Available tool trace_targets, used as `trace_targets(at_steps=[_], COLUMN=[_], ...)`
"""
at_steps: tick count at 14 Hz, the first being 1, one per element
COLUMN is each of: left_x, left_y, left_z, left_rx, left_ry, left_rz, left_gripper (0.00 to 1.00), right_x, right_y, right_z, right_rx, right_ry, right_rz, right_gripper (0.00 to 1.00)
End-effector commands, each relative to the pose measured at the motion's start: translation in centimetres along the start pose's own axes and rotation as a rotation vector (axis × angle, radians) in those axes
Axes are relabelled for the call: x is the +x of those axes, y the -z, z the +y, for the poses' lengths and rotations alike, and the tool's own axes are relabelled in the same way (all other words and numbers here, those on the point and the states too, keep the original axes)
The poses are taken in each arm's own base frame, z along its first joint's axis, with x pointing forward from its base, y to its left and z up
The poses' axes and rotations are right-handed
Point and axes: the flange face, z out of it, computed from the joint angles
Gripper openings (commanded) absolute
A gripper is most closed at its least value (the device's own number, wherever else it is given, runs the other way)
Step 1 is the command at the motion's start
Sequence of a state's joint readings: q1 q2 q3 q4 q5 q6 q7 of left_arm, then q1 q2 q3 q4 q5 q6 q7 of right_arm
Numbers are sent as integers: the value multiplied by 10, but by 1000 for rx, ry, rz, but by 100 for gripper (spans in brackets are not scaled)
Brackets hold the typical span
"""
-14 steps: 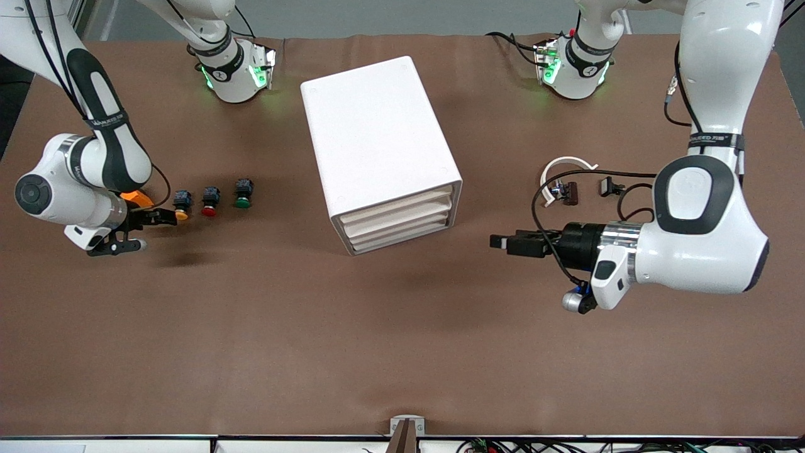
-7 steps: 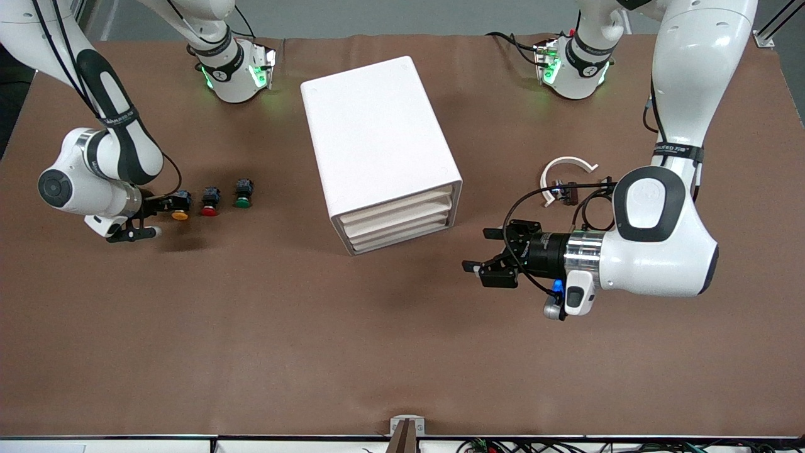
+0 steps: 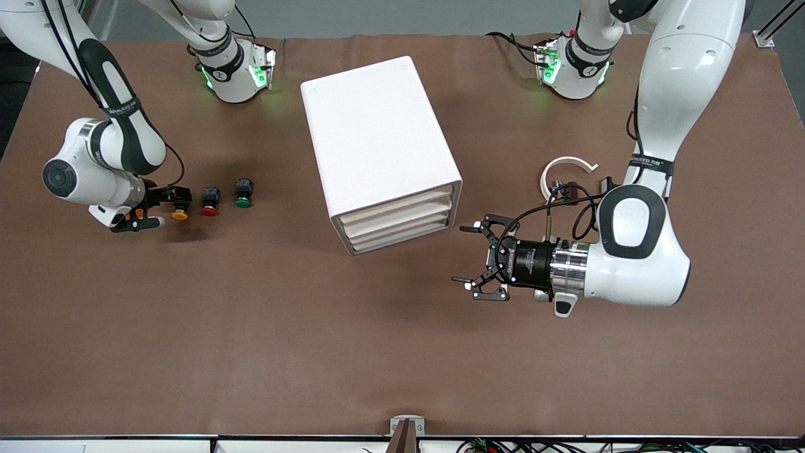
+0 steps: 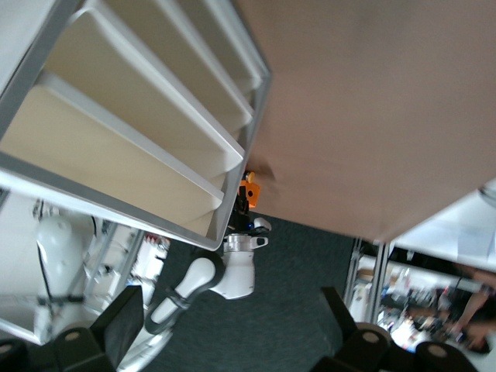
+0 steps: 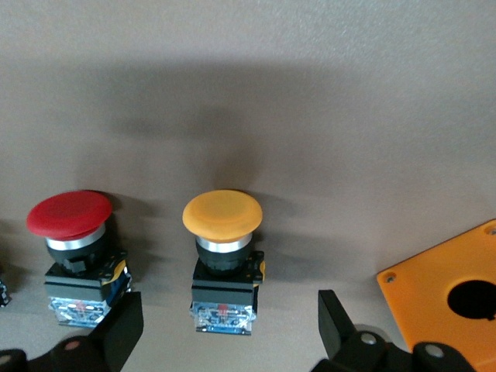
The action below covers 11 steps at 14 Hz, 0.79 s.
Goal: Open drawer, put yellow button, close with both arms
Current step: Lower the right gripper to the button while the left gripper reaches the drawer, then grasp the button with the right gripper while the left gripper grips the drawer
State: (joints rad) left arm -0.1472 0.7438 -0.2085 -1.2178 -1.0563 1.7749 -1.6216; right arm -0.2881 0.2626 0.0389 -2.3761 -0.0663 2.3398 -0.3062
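Note:
The white cabinet [image 3: 377,138] stands mid-table with its three drawers shut. The drawer [image 3: 395,202] is the topmost. My left gripper [image 3: 460,253] hangs open beside the drawer fronts, toward the left arm's end, touching nothing. The stacked drawer fronts [image 4: 116,163] fill the upper left of the left wrist view, and my left gripper [image 4: 232,325] is empty. The yellow button [image 3: 180,212] stands on the table toward the right arm's end. My right gripper [image 3: 165,206] is open close over it. In the right wrist view the yellow button [image 5: 222,225] sits between the open fingers [image 5: 124,325], untouched.
A red button [image 3: 209,202] [image 5: 70,221] and a green button [image 3: 243,194] stand in a row with the yellow one. An orange block with a hole [image 5: 457,287] lies beside them under my right wrist. A white curved piece [image 3: 566,165] and small cabled parts [image 3: 569,189] lie near the left arm.
My left gripper has turned and moved toward the drawer fronts. My right gripper has shifted over the yellow button. Both stayed open.

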Motion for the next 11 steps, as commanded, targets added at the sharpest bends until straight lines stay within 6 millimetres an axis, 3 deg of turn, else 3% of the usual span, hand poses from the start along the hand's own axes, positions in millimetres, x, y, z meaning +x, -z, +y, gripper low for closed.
trace_targets(at_steps=[1, 4, 7, 11], left_x=[17, 16, 27, 40], left_y=[-24, -38, -68, -73], left_z=[10, 8, 6, -5], left_rx=[13, 15, 49, 129], left_ry=[183, 326, 341, 354], left_rz=[-1, 38, 104, 237], left_gripper=[100, 100, 100, 100], right_x=[-10, -12, -13, -13], right_y=[-2, -8, -16, -20], right_z=[-4, -5, -6, -7], right_rx=[-11, -6, -5, -5], right_ry=[9, 10, 11, 13], right_rz=[-3, -13, -11, -13], right_gripper=[100, 100, 100, 97])
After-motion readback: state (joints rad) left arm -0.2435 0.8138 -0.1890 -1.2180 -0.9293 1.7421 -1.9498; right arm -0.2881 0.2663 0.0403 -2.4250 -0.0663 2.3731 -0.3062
